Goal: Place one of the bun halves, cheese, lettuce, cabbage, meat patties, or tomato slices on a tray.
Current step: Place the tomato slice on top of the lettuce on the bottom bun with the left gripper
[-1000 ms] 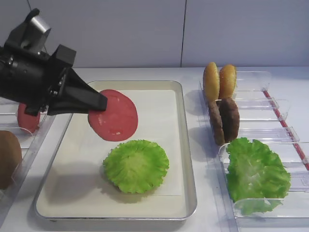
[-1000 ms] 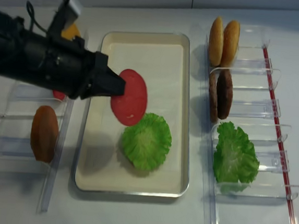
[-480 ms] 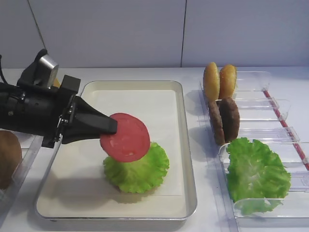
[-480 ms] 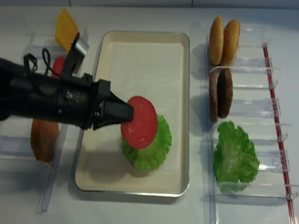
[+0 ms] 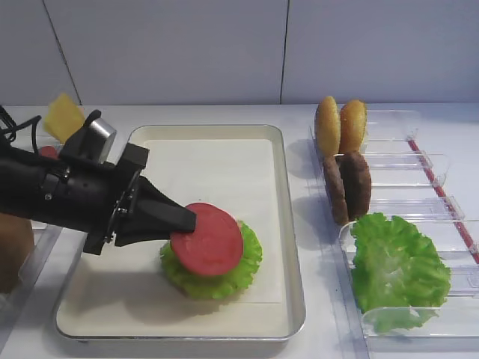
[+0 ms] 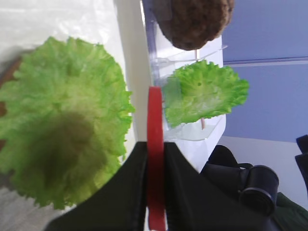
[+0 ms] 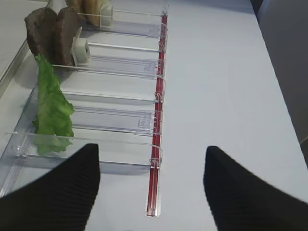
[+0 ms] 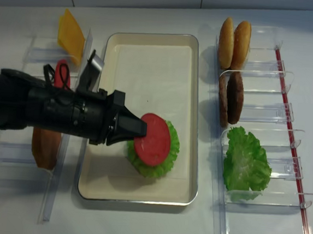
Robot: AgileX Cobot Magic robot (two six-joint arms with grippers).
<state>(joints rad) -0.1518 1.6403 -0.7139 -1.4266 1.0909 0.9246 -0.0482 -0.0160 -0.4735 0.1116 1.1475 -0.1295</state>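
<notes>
tray [image 5: 293, 247]: large rectangular silver-rimmed metal, cream paper liner, on white table [image 5: 224, 112]. left arm [image 5: 52, 196]: black, reaching low over the tray's left rim. frilly green lettuce leaf [image 5: 247, 258]: on top of a brown burger piece. tomato slice [image 5: 208, 239]: matte red disc, just above the leaf, pinched by its edge in the closed left claw [image 5: 183, 222]. right claw [image 7: 151, 185]: spread apart, empty.

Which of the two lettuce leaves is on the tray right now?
The round lettuce leaf under the tomato slice held by the left gripper, lying on the tray. The other lettuce leaf stands in the clear holder at right.
</notes>
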